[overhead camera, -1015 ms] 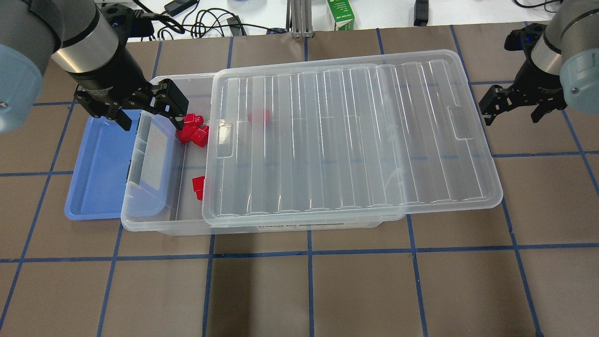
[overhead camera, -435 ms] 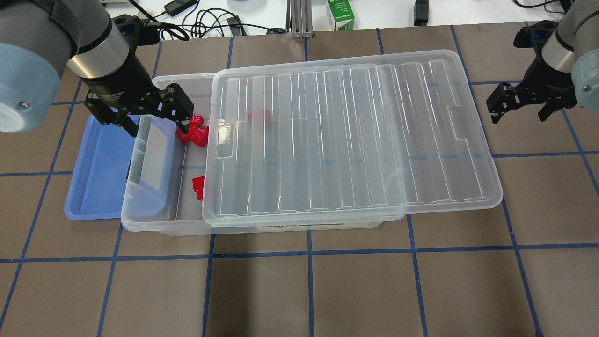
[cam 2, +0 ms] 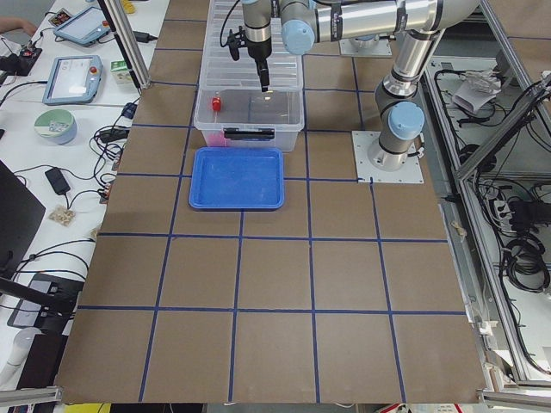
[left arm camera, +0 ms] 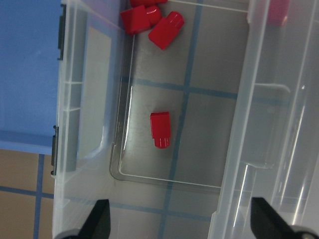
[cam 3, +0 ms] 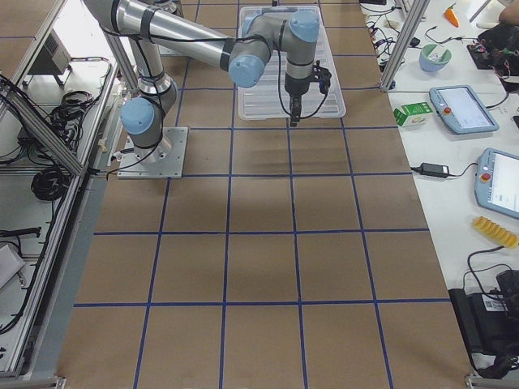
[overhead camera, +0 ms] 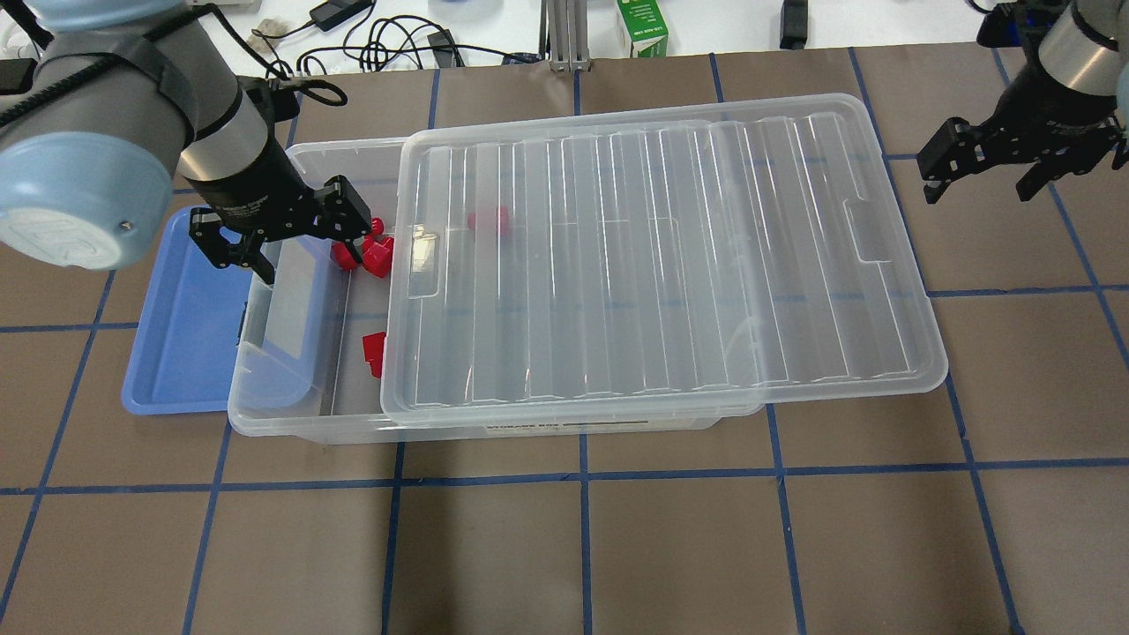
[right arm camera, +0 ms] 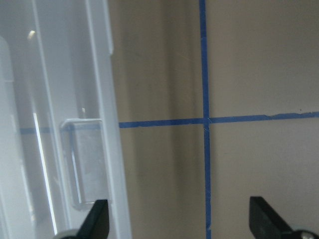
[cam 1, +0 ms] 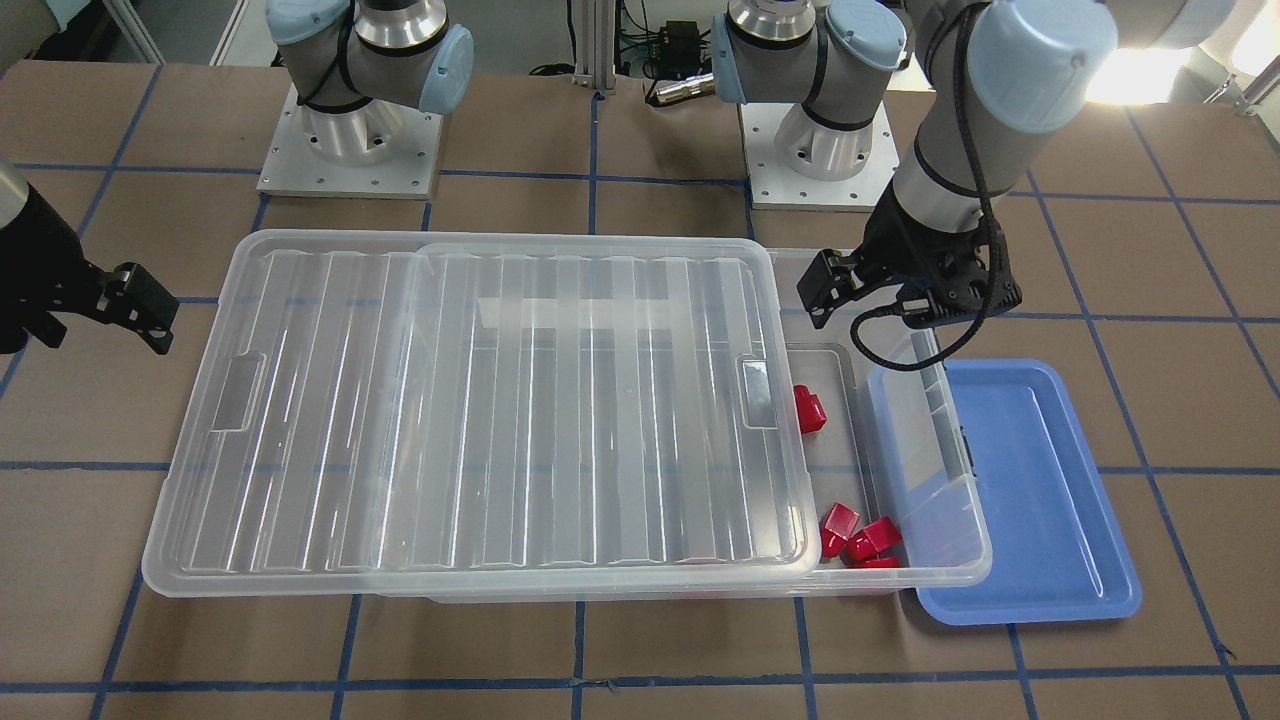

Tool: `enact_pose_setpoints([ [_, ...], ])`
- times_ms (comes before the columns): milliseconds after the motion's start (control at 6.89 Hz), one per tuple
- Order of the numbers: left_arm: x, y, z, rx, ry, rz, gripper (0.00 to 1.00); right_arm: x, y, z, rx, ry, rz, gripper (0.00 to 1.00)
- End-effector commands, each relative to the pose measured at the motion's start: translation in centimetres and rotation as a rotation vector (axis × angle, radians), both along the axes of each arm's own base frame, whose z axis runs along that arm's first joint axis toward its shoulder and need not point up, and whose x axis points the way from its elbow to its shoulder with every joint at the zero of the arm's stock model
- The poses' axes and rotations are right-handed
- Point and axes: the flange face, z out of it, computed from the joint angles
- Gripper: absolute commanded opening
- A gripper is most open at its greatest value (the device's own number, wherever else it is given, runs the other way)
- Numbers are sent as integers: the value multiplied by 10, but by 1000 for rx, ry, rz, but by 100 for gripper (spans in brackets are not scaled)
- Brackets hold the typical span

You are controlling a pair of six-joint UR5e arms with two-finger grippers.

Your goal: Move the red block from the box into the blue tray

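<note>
The box (overhead camera: pixel 291 422) lies mid-table with its ribbed clear lid (overhead camera: pixel 661 256) slid right, so its left end is uncovered. Inside that end lie a cluster of red blocks (overhead camera: pixel 375 256) and a single red block (overhead camera: pixel 375 353); another (overhead camera: pixel 489 220) shows through the lid. The blue tray (overhead camera: pixel 176 344) sits against the box's left end, with nothing in it. My left gripper (overhead camera: pixel 307 258) is open and empty above the uncovered end, beside the cluster. In the left wrist view the single block (left arm camera: pixel 160 129) lies ahead of my open left gripper (left arm camera: pixel 182 224). My right gripper (overhead camera: pixel 979 187) is open and empty, beyond the lid's right edge.
The lid overhangs the box on the right and covers most of it. A green carton (overhead camera: pixel 641 28) and cables lie past the table's far edge. The right wrist view shows the lid's edge (right arm camera: pixel 107 124) and brown table with blue tape lines.
My left gripper has come down, over the box's uncovered end beside the red cluster. My right gripper has drawn back toward the far right. The blocks have not moved.
</note>
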Motion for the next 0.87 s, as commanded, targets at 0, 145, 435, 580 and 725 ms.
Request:
enact_pose_setpoints([
  [0, 1, -2, -49, -53, -8, 167, 100, 56, 11, 61, -38, -20, 1, 100],
  [145, 3, -3, -60, -38, -10, 178, 100, 92, 20, 89, -33, -32, 10, 100],
  [435, 2, 3, -89, -8, -12, 222, 100, 159, 30, 92, -30, -46, -60, 100],
  [580, 3, 5, -93, -4, -13, 209, 100, 164, 29, 88, -23, -43, -45, 100],
  [725, 5, 3, -98, 7, -13, 208, 100, 163, 29, 87, -21, -33, -35, 100],
])
